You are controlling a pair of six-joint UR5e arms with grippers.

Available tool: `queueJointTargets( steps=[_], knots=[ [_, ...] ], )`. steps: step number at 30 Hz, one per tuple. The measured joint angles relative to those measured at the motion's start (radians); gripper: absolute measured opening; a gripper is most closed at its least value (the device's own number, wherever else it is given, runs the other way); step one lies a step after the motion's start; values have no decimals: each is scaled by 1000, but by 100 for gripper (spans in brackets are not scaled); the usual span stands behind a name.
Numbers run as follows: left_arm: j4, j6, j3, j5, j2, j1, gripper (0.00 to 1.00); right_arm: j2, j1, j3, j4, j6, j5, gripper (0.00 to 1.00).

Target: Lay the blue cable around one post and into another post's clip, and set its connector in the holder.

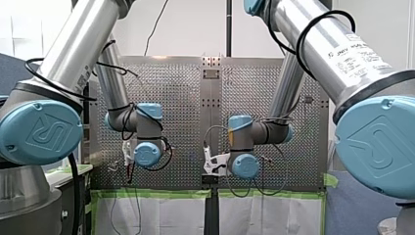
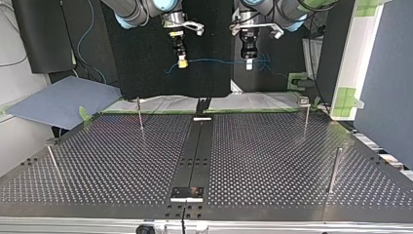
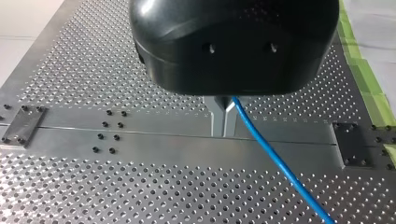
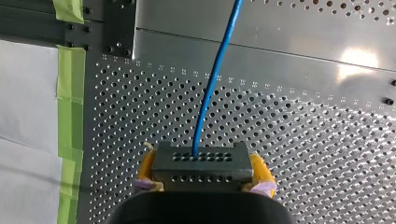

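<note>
High above the table's far edge in the top view, the blue cable stretches between my two grippers. My right gripper, at that view's left, has yellow pads shut on the cable's dark grey connector block. The cable leaves the block ahead of the gripper. My left gripper is shut on the cable; its metal fingers pinch the cable, which trails away below. A loose tangle of cable hangs beside my left gripper.
Thin metal posts stand on the perforated table: one far left, one far right, one near right, one near left. A dark strip runs down the middle with a small black fixture at its far end.
</note>
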Motion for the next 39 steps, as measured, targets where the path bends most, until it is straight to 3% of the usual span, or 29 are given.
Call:
queueJointTargets(
  steps=[7,16,22,27,30,34,39],
  knots=[
    [-44,1,43,-49,-32,-49,0,0,0,0,0,0,0,0],
    [-53,1,52,-137,-36,-132,0,0,0,0,0,0,0,0],
    [-53,1,53,-192,-36,-147,0,0,0,0,0,0,0,0],
    [-59,-5,59,-194,-42,-144,0,0,1,-1,1,1,1,0],
    [-80,-25,79,-175,-50,-142,0,-13,6,-13,13,13,13,0],
    [-112,-38,111,-147,-31,-136,0,-46,13,-37,46,46,22,0],
    [-149,-33,140,-139,4,-121,0,-87,4,-44,88,88,11,0]
  ],
)
